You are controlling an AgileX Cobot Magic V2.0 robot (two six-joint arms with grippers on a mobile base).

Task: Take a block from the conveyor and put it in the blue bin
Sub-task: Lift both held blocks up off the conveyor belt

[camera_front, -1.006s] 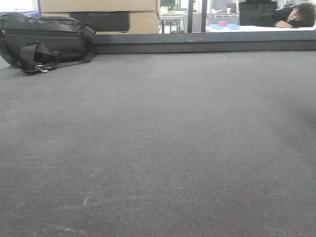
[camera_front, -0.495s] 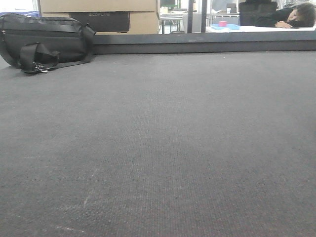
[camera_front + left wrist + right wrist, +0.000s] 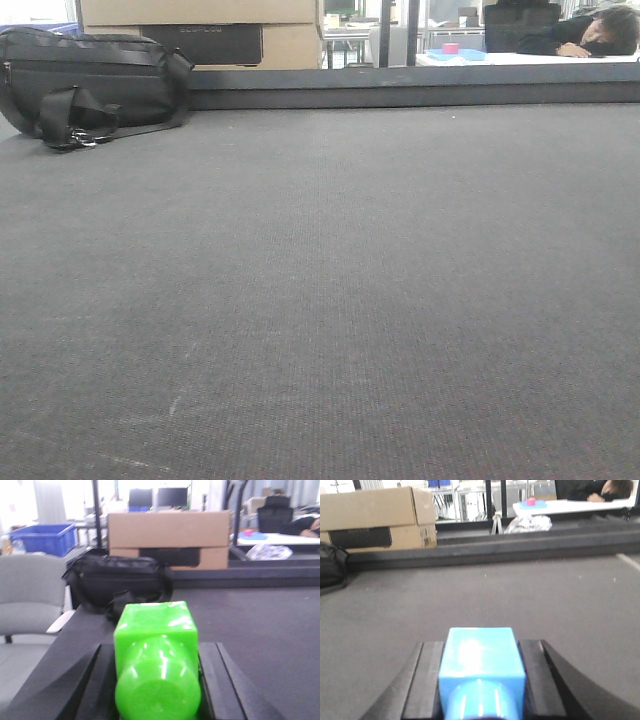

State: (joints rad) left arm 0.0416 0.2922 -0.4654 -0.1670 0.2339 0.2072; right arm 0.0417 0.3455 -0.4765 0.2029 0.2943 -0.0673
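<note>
Grey woven conveyor, black bag by cardboard box; left claw clamps green block, right claw seemingly grips blue block.

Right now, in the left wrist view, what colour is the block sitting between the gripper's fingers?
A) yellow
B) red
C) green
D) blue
C: the left wrist view shows a bright green block sitting between the dark fingers of the left gripper.
</note>
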